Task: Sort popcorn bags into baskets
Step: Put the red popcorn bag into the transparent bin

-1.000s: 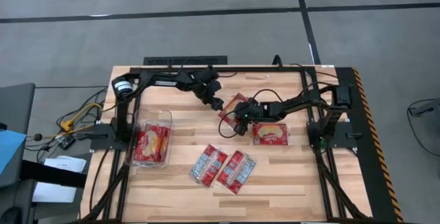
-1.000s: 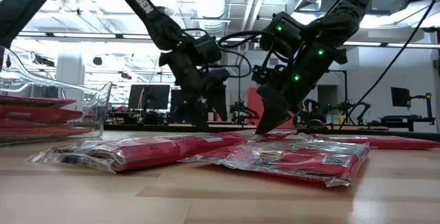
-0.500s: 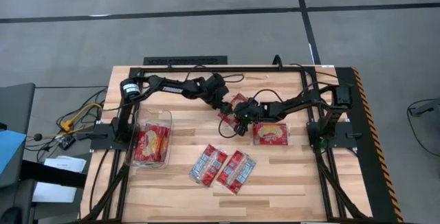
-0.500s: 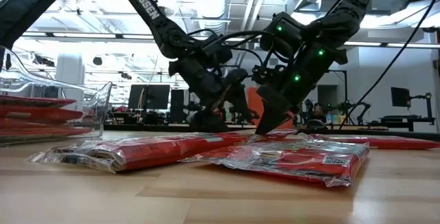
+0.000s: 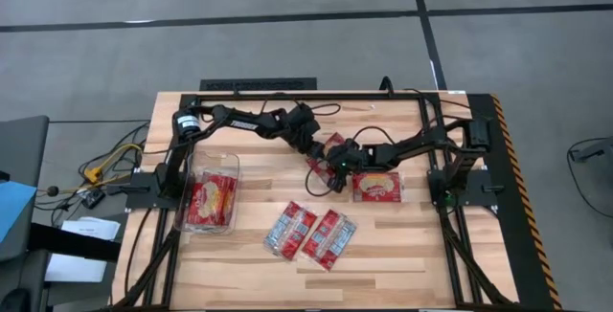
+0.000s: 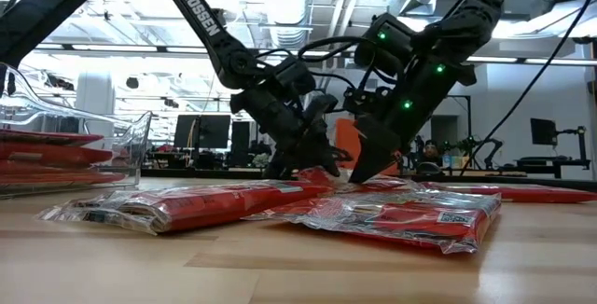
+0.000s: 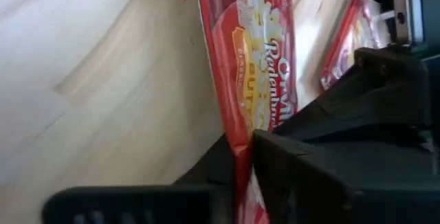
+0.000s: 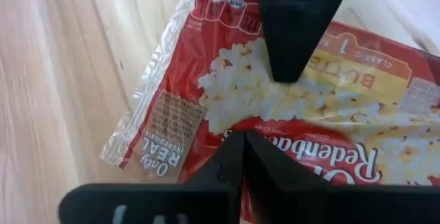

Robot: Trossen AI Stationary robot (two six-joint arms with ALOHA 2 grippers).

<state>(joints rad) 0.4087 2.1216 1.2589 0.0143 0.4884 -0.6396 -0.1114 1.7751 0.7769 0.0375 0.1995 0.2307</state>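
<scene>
We are watching both arms meeting just past the centre of the counter [image 5: 249, 183], over one popcorn bag [image 5: 326, 152] lying flat on the wood. The left pincer [image 5: 320, 151] is reaching in from ten o'clock and, in its wrist view, its fingers [image 7: 302, 176] are closing on the edge of that bag [image 7: 256, 59], the red film running in between them. The right pincer [image 5: 335, 175] is coming in from three o'clock and pressing down on the same bag; its wrist view is showing the fingers [image 8: 295, 28] narrowly parted with the packet flat beneath, so we are reading it as pinning, not gripping. A second bag [image 5: 375, 187] is lying just beside the pair at four o'clock. Two more bags [image 5: 310, 234] are lying side by side toward six o'clock. The clear basket [image 5: 228, 162] is sitting at nine o'clock, holding bags [image 5: 209, 203].
</scene>
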